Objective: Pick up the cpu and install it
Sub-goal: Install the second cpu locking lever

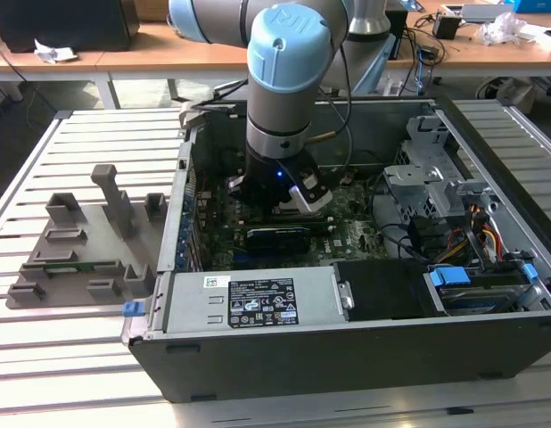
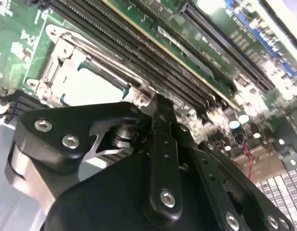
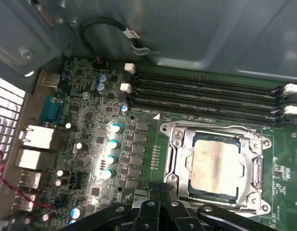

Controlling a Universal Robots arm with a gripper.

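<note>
- Silver-topped cpu (image 3: 216,165) lies flat inside the metal socket frame (image 3: 258,169) on the green motherboard (image 3: 86,130), beside the black memory slots (image 3: 206,94); the second wrist view shows it too, washed out by glare.
- Black gripper (image 3: 160,211) hangs just at the socket's edge, apart from the chip; its fingers seem drawn together with nothing between them.
- Exterior view: the arm (image 1: 280,98) reaches down into the open computer case (image 1: 347,348); a grey plastic tray (image 1: 79,254) sits well apart, toward the exterior view's left.

The claw's (image 3: 155,211) linkage hides one edge of the cpu (image 3: 213,163).
</note>
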